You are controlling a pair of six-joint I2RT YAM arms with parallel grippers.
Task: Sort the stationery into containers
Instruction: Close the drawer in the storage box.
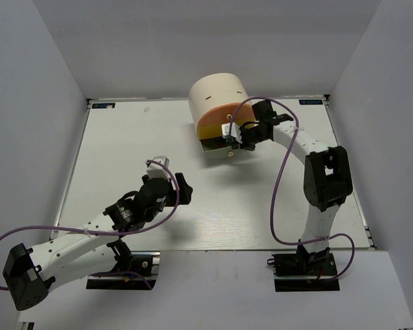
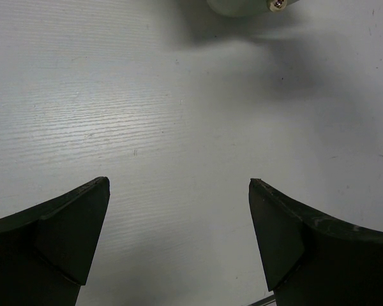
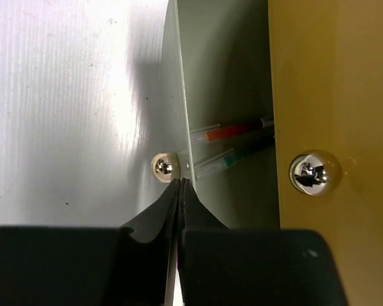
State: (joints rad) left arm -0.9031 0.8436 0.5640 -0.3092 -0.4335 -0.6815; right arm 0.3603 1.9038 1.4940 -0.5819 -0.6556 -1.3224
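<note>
Cabinet (image 1: 217, 93) sat at far edge, right of centre. Its pale bottom drawer (image 3: 225, 57) was pulled out w/ a red-orange pen (image 3: 233, 132) & a green-tipped pen (image 3: 233, 159) inside. R gripper (image 3: 180, 186) had jaws pressed together, no gap seen, tips at the drawer's front rim just beside its knob (image 3: 163, 167). Risks: on a push, tips could slip off the thin rim, drawer could skew & jam, or the cabinet could slide. L gripper (image 2: 179, 185) hung mid-bench, jaws wide, holding nothing.

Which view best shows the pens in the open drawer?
Right wrist looks into the open drawer, showing an orange-red pen and a green-ended pen. Top external shows the drawer but no pens; left wrist shows none.
</note>
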